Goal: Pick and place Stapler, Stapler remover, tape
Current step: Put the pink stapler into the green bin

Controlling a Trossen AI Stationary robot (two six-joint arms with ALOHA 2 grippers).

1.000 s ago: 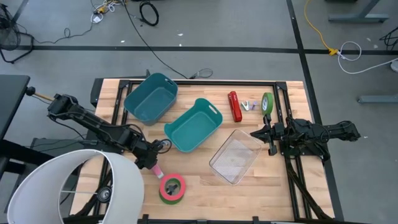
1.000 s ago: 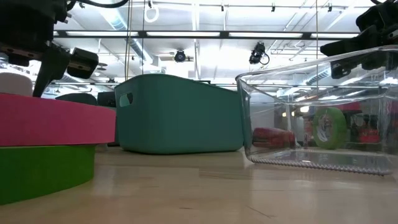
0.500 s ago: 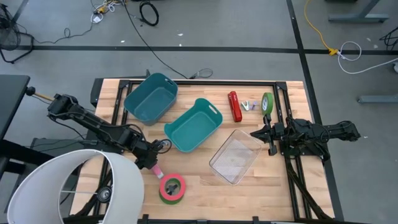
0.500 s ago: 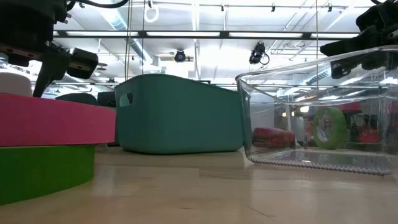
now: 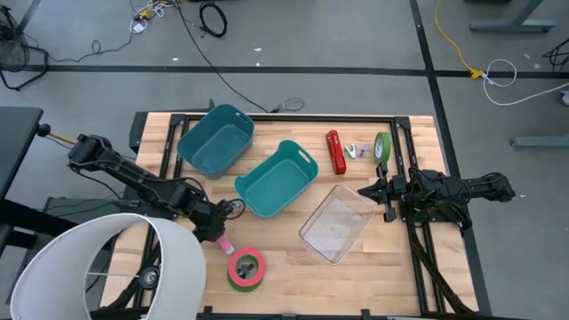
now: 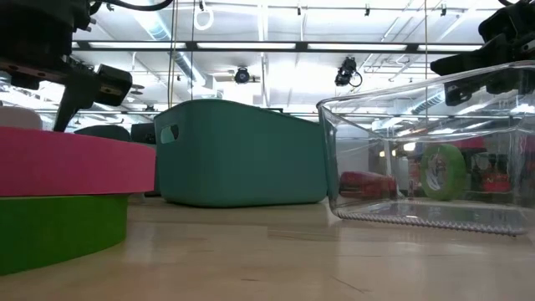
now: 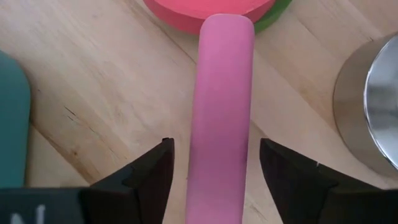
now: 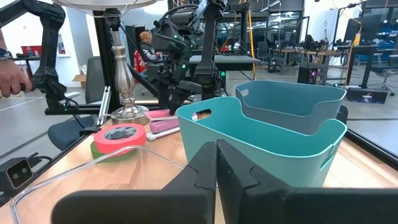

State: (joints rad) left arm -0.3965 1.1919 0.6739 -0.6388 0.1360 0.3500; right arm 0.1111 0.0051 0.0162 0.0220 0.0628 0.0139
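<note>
A red tape roll stacked on a green one (image 5: 246,269) lies flat near the table's near edge, and fills the left of the low view (image 6: 58,196). A pink oblong bar (image 7: 221,112) lies flat on the wood, its far end touching that stack. My left gripper (image 5: 213,229) (image 7: 214,180) is open, one finger on each side of the bar, apart from it. Near the far right stand a red stapler (image 5: 336,152), a small staple remover (image 5: 358,150) and a green tape roll on edge (image 5: 382,148). My right gripper (image 5: 384,191) (image 8: 216,163) is shut beside the clear tub.
Two teal bins (image 5: 216,140) (image 5: 276,179) sit mid-table, and a clear plastic tub (image 5: 336,224) lies right of them. A lamp with a white shade (image 5: 98,267) and a metal base (image 7: 373,106) stands by my left gripper. A person's hand (image 8: 9,71) shows beyond the table.
</note>
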